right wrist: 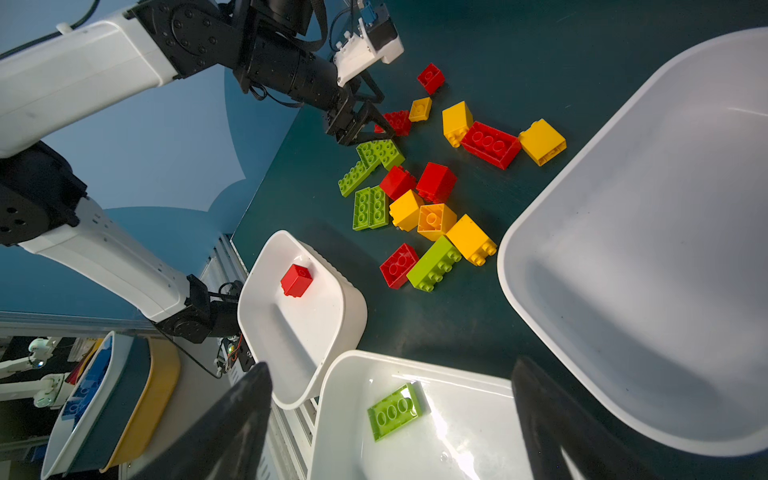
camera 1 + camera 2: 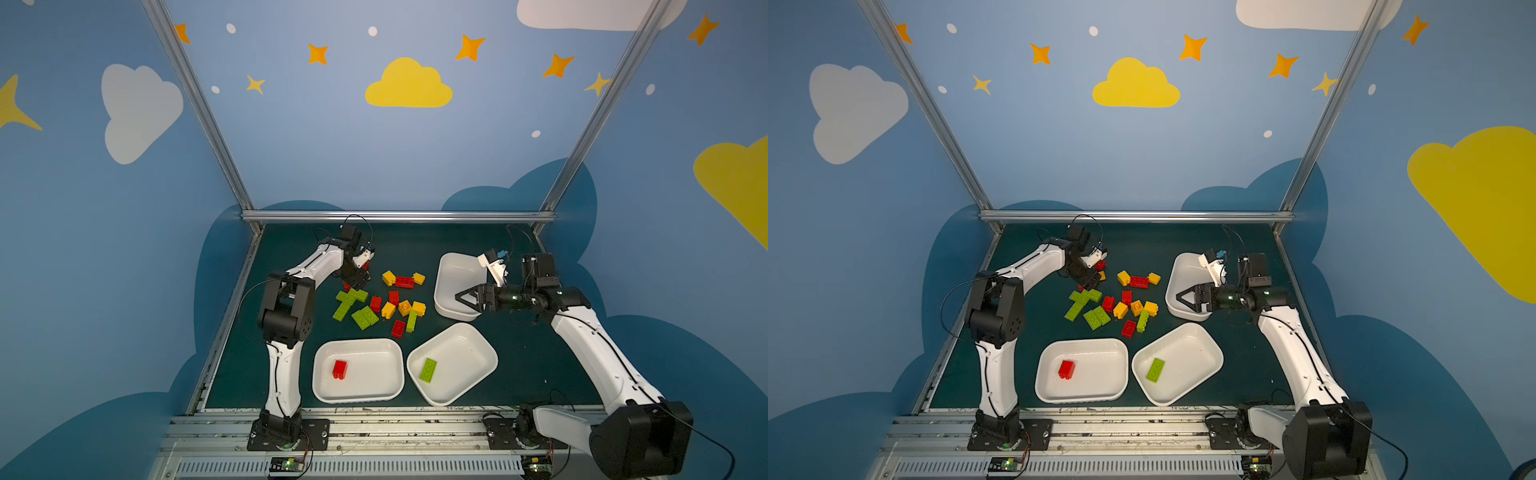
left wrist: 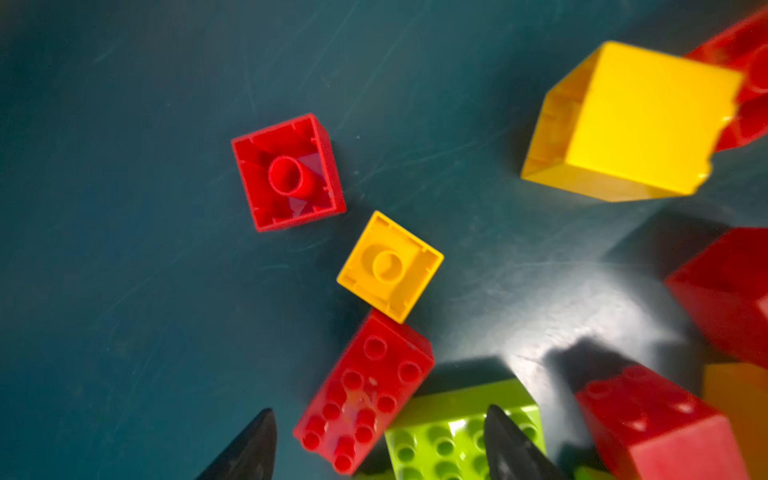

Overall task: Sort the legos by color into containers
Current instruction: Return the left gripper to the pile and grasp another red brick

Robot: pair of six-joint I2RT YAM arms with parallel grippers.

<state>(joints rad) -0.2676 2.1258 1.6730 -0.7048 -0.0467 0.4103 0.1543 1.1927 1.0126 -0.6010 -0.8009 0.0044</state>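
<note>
- The left gripper is released and holds nothing. Its two dark fingertips stand either side of a long red brick at the far left edge of the loose pile.
- A green brick lies against that brick's side, and one fingertip hangs over it. The grip would likely be cleaner if the gripper shifted so that only the red one sits between the jaws, then came straight down and closed across its narrow width.
- A small yellow brick, upside down, touches the long red brick's end. A slow lift should keep it from being dragged along.
- The red one belongs in the near left tray, which holds a lone red brick. The tray to its right holds a lone green brick.
- The left arm reaches far over the table with its elbow raised and its wrist bent steeply down.
- The right gripper is released and empty, held level above the near part of the far right tray, which has nothing in it.
</note>
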